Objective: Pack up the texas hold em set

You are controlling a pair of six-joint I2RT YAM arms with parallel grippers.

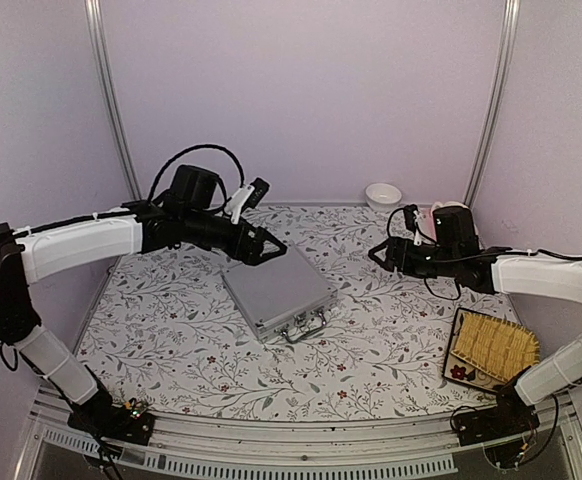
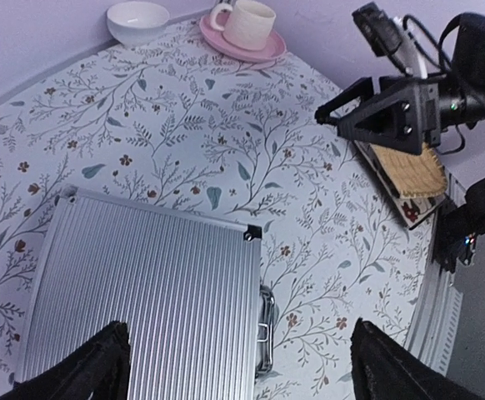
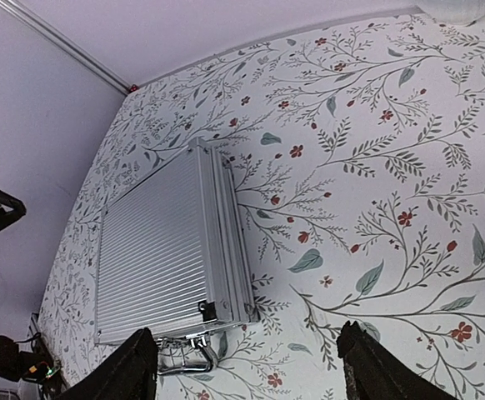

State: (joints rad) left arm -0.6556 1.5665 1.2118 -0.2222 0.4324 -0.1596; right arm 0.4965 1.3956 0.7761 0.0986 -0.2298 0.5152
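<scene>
The silver ribbed briefcase point(image 1: 276, 292) lies shut and flat in the middle of the floral table, its metal handle point(image 1: 306, 328) toward the near side. It also shows in the left wrist view point(image 2: 142, 292) and the right wrist view point(image 3: 163, 250). My left gripper point(image 1: 274, 246) hovers open and empty over the case's far corner. My right gripper point(image 1: 379, 252) is open and empty, off to the case's right, apart from it. Chips, cards, dice and the marker are out of view.
A yellow woven tray point(image 1: 494, 348) lies at the near right. A pink cup and saucer point(image 2: 244, 29) and a white bowl point(image 1: 383, 194) stand at the back right. Purple walls close the back and sides.
</scene>
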